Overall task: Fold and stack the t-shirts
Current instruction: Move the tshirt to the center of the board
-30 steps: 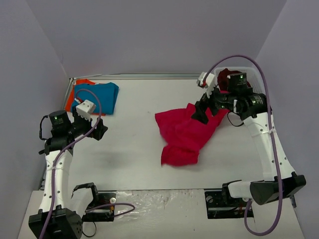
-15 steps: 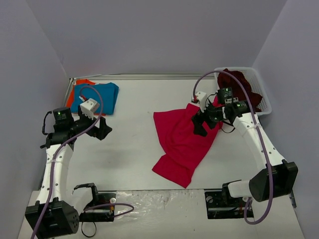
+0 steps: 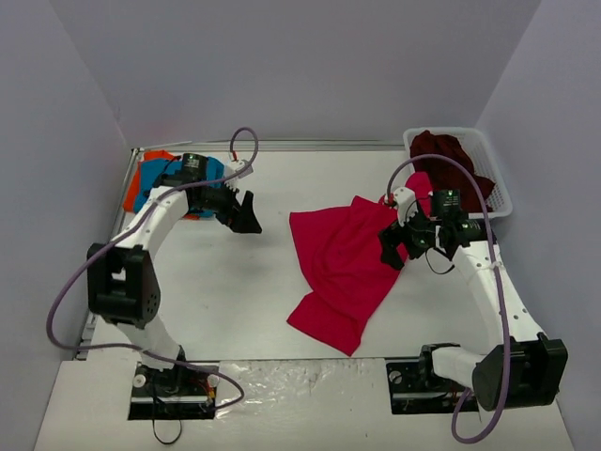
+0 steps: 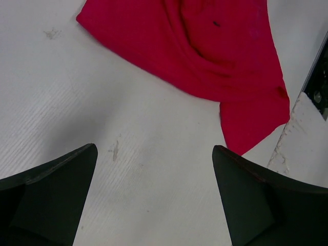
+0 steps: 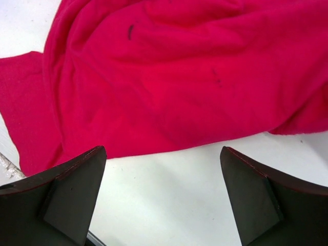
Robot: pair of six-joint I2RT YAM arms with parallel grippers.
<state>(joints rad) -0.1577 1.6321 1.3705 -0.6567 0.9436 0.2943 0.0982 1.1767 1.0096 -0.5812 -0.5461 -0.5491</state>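
Crumpled crimson-pink t-shirt [image 3: 343, 265] mid-table

— What can't you make out from your end?

— From above, my left arm [image 3: 164, 202] lies across the blue t-shirt [image 3: 153, 180] and covers its middle. The orange t-shirt [image 3: 134, 188] shows only as a rim beneath it. The dark maroon t-shirt [image 3: 441, 150] is heaped in the basket [image 3: 498, 193], its lower part behind the mesh.

— And the crimson-pink t-shirt [image 3: 343, 268]?

— The right gripper [image 3: 390, 252] hides its right edge. My left wrist view cuts it at the top; the right wrist view cuts it at the top and both sides. I cannot tell collar from sleeve.

— The fingers?

— On the left gripper [image 4: 154, 149] and the right alike, the fingers [image 4: 48, 197] run off the bottom edge.
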